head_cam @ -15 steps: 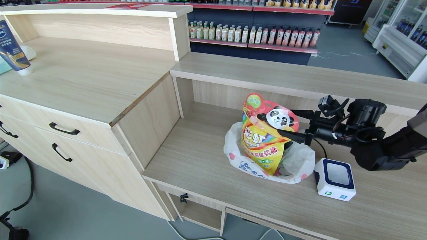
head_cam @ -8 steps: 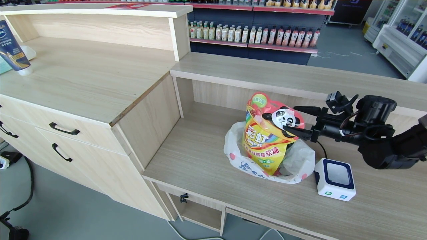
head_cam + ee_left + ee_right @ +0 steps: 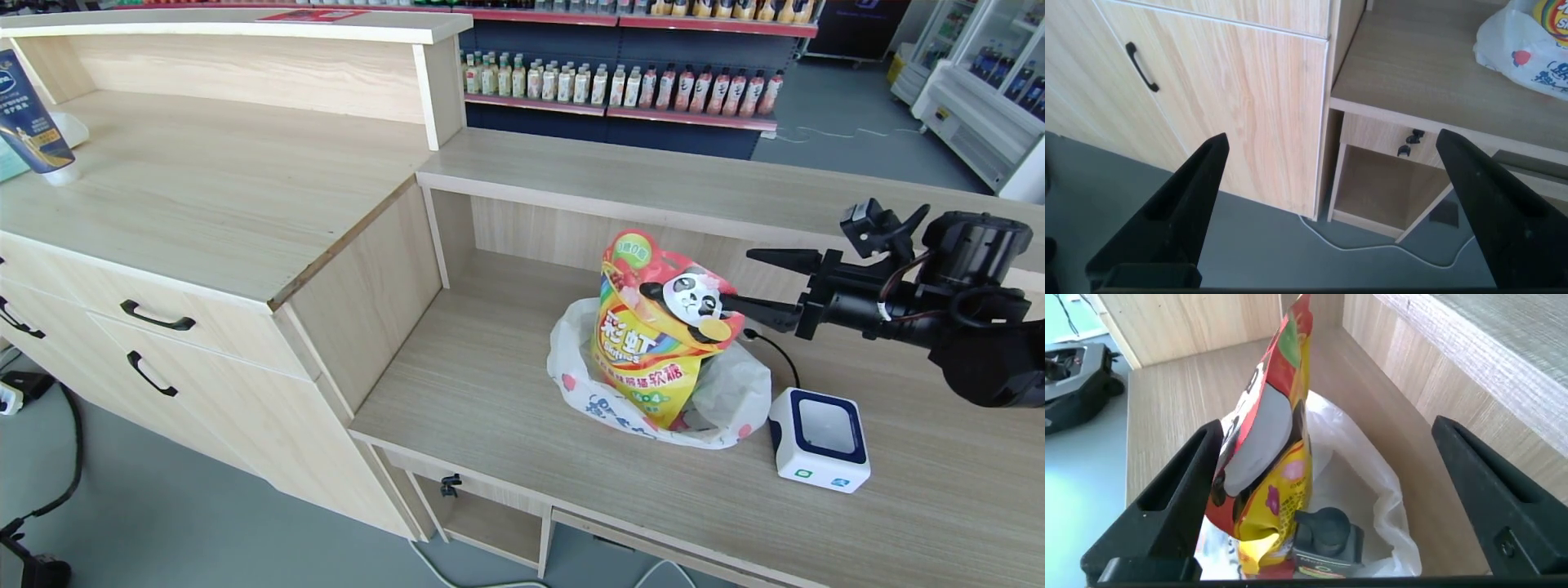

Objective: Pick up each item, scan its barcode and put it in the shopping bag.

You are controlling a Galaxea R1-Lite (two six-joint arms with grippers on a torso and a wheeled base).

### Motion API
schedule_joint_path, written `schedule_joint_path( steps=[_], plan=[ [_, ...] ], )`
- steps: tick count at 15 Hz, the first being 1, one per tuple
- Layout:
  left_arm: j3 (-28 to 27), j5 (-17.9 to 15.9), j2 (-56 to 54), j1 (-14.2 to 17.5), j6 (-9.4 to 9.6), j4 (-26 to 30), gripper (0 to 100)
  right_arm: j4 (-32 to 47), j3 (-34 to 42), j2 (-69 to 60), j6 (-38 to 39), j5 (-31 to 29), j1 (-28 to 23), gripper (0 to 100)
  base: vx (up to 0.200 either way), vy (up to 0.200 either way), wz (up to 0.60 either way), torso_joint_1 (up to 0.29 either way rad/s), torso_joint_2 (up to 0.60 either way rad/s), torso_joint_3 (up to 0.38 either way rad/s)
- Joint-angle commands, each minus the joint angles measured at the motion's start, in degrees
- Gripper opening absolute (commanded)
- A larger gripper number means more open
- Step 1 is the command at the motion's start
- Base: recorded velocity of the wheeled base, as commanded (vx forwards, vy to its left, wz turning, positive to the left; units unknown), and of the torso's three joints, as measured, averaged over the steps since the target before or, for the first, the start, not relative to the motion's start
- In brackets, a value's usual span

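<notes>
On the lower tabletop (image 3: pixel 490 392), the rainbow candy pouch (image 3: pixel 653 335) stands upright in the white shopping bag (image 3: pixel 735 392), beside the barcode scanner (image 3: pixel 819 438); the right gripper (image 3: pixel 737 278) hangs with jaws apart just beside the pouch's top, one finger close against it; the left gripper (image 3: pixel 1331 139), also spread, holds nothing; a snag there would likely topple the tall pouch, since the limp bag barely props it.

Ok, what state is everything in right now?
shopping bag: open on the counter
candy pouch: upright in the bag
right gripper: open, by the pouch's top
left gripper: open, empty
barcode scanner: face up beside the bag
drawers: shut
</notes>
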Motion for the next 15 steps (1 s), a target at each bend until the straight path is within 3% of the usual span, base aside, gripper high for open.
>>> schedule_joint_path(
  steps=[1, 12, 15],
  plan=[
    [0.0, 0.0, 0.0, 0.0, -0.01, 0.1, 100, 0.5, 0.6, -2.3, 0.2, 0.0, -0.7, 100, 0.0, 0.0, 0.0, 0.0, 0.0, 0.0],
    [0.0, 0.0, 0.0, 0.0, -0.01, 0.0, 100, 5.4, 1.3, -8.7, -0.6, 0.0, -4.3, 100, 0.0, 0.0, 0.0, 0.0, 0.0, 0.0],
    [0.0, 0.0, 0.0, 0.0, -0.01, 0.0, 100, 15.6, 4.7, -17.7, -15.2, -0.1, -13.4, 100, 0.0, 0.0, 0.0, 0.0, 0.0, 0.0]
  ],
)
